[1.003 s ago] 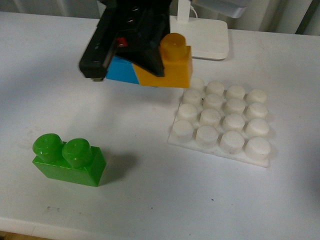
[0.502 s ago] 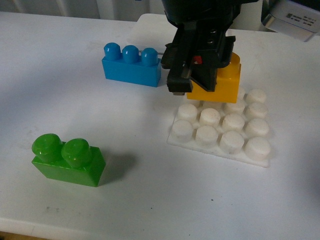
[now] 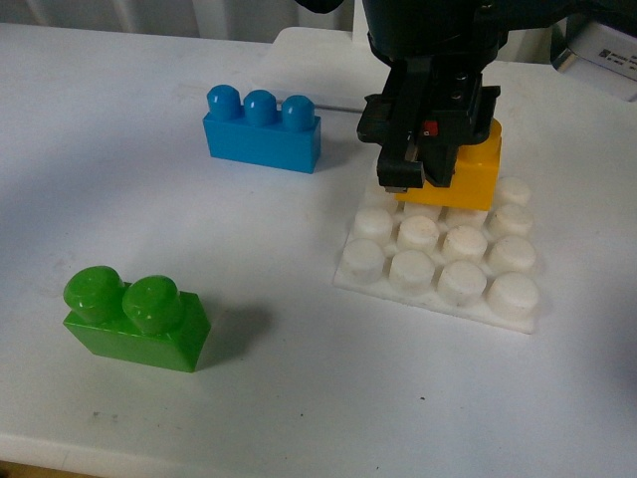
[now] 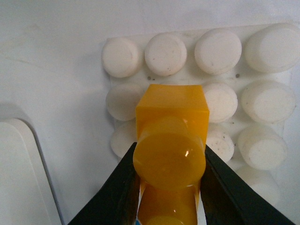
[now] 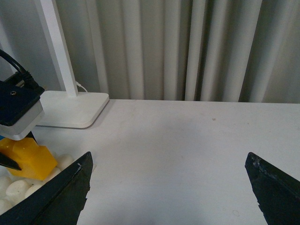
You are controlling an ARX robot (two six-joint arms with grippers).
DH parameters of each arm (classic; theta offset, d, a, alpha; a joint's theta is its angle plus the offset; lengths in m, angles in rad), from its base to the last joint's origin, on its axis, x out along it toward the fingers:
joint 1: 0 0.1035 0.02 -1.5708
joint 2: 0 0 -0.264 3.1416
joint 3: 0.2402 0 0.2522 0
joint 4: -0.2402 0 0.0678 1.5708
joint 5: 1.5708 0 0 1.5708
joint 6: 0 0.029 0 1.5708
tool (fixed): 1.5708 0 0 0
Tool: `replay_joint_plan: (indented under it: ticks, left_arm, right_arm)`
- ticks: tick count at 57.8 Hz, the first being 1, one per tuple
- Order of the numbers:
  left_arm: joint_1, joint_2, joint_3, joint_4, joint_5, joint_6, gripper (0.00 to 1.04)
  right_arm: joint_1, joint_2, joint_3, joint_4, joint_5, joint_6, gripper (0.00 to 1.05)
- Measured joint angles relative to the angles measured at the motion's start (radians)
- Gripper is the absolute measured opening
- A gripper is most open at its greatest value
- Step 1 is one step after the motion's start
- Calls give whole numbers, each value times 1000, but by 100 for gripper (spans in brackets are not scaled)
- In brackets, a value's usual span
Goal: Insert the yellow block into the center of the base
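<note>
My left gripper (image 3: 418, 171) is shut on the yellow block (image 3: 476, 169), which it holds over the far rows of the white studded base (image 3: 428, 296). In the left wrist view the black fingers (image 4: 119, 187) clamp the yellow block (image 4: 171, 112) by its sides, studs facing the camera. The base (image 4: 187, 75) lies directly beneath. I cannot tell whether block and studs touch. My right gripper (image 5: 168, 187) stands open over bare table to the right, holding nothing. From there the yellow block (image 5: 33, 159) and the base's studs (image 5: 18, 190) show at the frame's edge.
A blue three-stud brick (image 3: 263, 129) stands left of the base. A green two-stud brick (image 3: 136, 317) sits at the front left. The white lamp foot (image 5: 70, 110) with its post stands behind the base, and a curtain hangs past the table's far edge.
My left gripper has carried the yellow block rightward, from near the blue brick's right end to over the base, and a little lower. The blue brick is now uncovered.
</note>
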Motion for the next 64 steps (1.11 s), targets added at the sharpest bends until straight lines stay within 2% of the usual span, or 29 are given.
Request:
replay_joint_plan:
  ticks: [59, 64]
  left_arm:
    - [-15, 63, -7, 81, -55, -11, 31]
    - [-17, 62, -14, 92, -69, -7, 45]
  right_arm:
    - [0, 0, 0, 0, 0, 0, 96]
    - [0, 0, 0, 0, 0, 0, 96]
